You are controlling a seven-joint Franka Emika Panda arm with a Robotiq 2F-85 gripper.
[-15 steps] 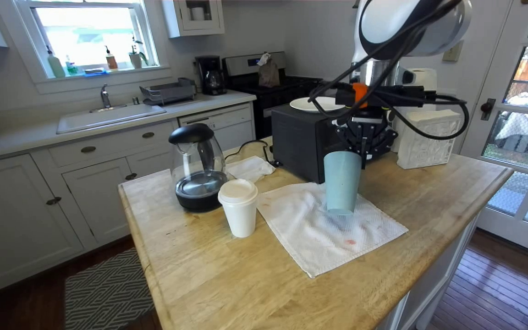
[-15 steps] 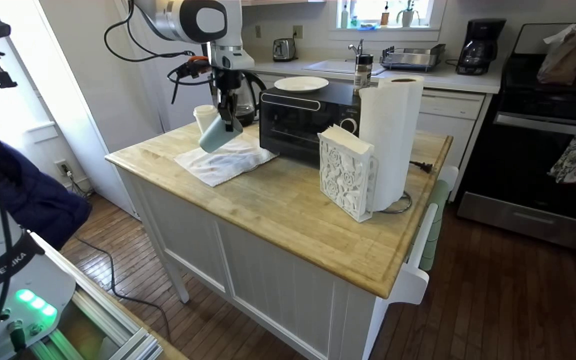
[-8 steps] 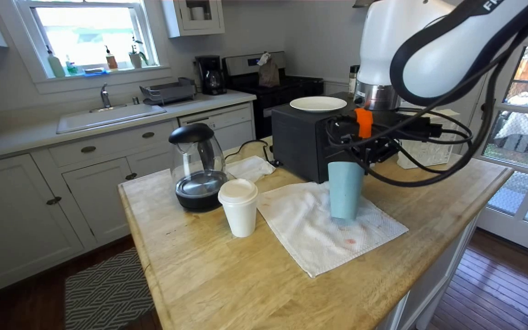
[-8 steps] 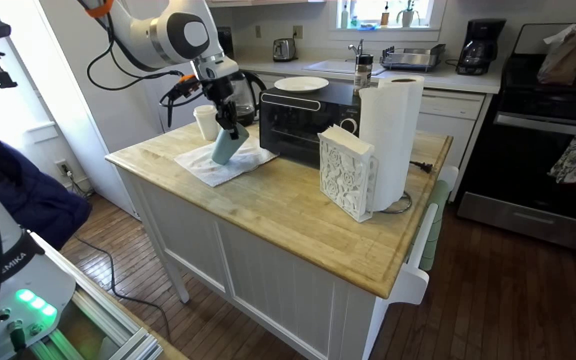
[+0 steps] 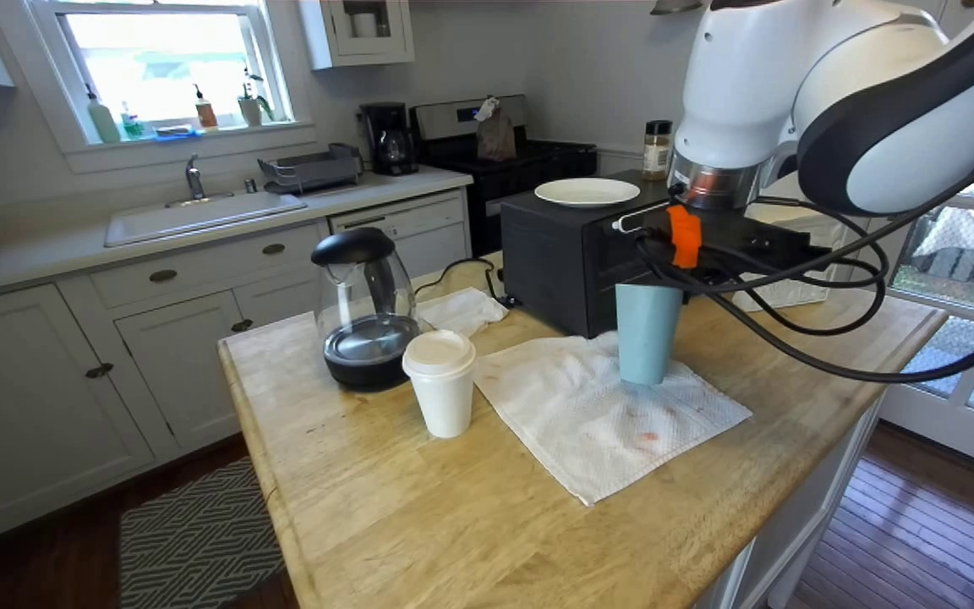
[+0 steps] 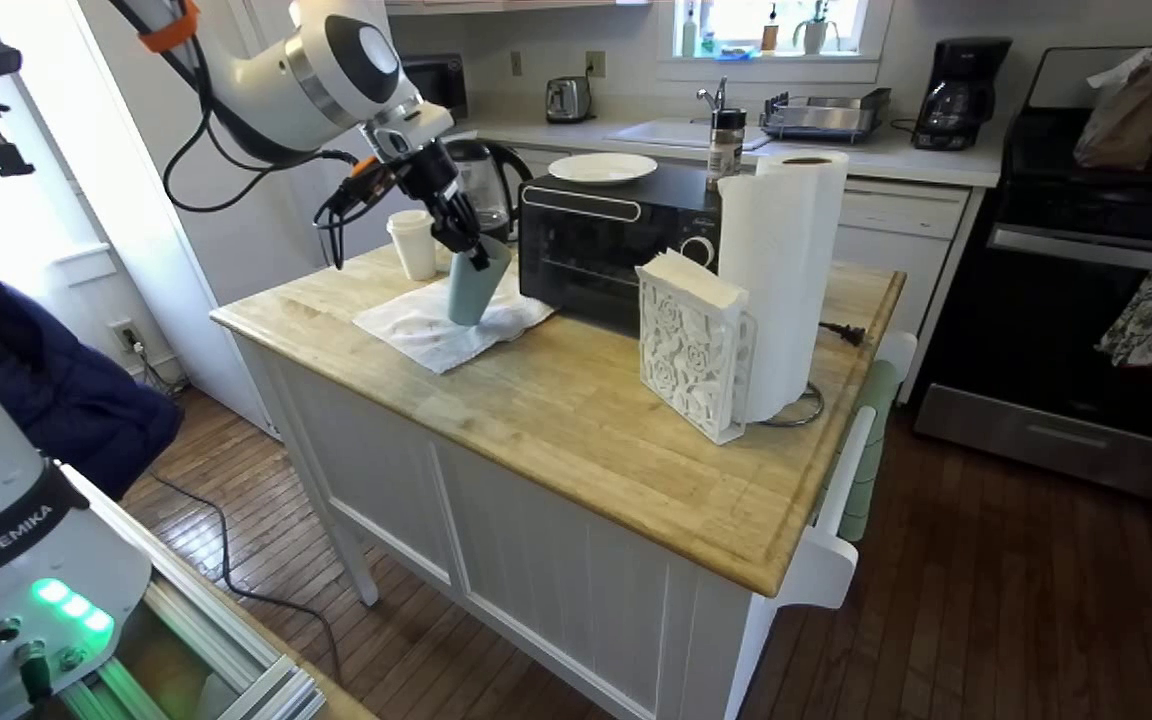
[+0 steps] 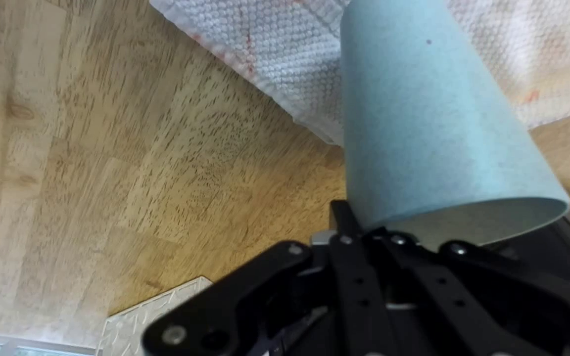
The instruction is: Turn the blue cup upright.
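The blue cup [image 6: 474,290] is tilted, mouth end uppermost. In an exterior view it is left of the middle of the frame, its long axis running from the narrow end at lower left to the wide end at upper right, more steep than flat. In an exterior view with its base [image 5: 642,374] right of the middle, the axis looks almost vertical, narrow end down. In the wrist view the open rim [image 7: 512,199] faces down the frame, the axis slanting from the top edge, which cuts the body off, toward the lower right. The base is over the cloth [image 5: 567,423]; whether the two touch, I cannot tell.

The hand [image 6: 478,257] grasps the blue cup by its wall at the rim, at the end of an arm [image 6: 336,85] that slants from the upper left; most of the body is below the hand. In the wrist view the fingers [image 7: 342,217] reach up from the bottom of the frame to the left end of the rim, one along the outer wall, the other hard to make out at the mouth.

Left of the cloth the white cup [image 5: 440,389] stands upright, with the kettle [image 5: 369,365] behind it. Beyond the cloth sits the oven [image 5: 542,262], a plate [image 5: 587,191] on top. In an exterior view a holder [image 6: 691,355] and a paper roll [image 6: 781,300] stand at its right, all on the desk [image 6: 576,400].
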